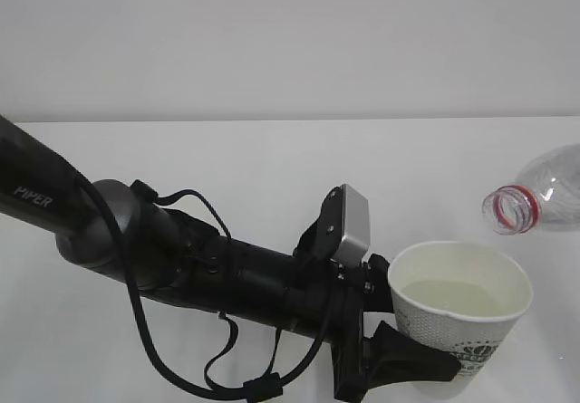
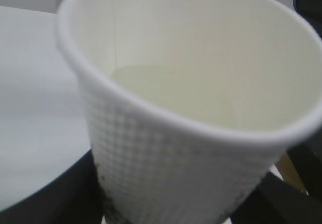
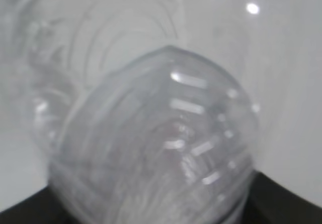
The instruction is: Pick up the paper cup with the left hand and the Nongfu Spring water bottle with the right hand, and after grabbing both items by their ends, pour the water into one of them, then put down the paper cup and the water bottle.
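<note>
Holding: the left hand [image 1: 399,353] is gripping one paper cup [image 1: 460,308] low on its wall, upright.
Cup: one, held just above the table at the lower right, holding water [image 1: 458,296].
Bottle: one clear bottle [image 1: 539,199], lying tilted in the air, open mouth facing the cup.
Right hand: its dark fingers [image 3: 282,201] are clasping the bottle's far end.

white table [image 1: 272,167], plain pale wall [image 1: 290,32]
</note>
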`<action>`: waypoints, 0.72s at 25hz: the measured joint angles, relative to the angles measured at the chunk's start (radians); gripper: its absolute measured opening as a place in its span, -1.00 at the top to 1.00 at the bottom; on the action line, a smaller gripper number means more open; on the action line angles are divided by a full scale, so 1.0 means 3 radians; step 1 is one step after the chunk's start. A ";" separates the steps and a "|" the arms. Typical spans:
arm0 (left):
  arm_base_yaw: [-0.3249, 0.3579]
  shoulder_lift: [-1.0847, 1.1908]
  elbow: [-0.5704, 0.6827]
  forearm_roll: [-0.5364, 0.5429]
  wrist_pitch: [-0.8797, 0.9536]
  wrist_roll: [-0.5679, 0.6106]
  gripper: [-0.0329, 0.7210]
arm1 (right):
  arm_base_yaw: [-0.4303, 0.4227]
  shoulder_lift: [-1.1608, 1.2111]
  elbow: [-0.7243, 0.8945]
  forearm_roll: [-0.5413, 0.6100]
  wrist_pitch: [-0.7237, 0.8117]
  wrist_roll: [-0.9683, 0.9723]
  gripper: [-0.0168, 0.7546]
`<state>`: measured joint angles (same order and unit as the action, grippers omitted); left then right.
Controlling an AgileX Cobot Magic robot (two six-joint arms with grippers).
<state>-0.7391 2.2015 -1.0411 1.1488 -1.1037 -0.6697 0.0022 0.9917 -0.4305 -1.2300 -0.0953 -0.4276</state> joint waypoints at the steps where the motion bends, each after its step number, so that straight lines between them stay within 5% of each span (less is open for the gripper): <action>1: 0.0000 0.0000 0.0000 -0.0001 0.0000 0.0000 -0.37 | 0.0000 0.0000 0.0000 0.0000 -0.0017 0.0026 -0.14; 18: 0.0000 0.0000 0.0000 -0.0125 0.0000 0.0000 -0.37 | 0.0000 0.0000 0.0000 0.0336 -0.0074 0.0374 -0.14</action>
<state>-0.7391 2.2015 -1.0411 1.1114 -1.1037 -0.6697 0.0022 0.9917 -0.4305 -1.1294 -0.1174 -0.3153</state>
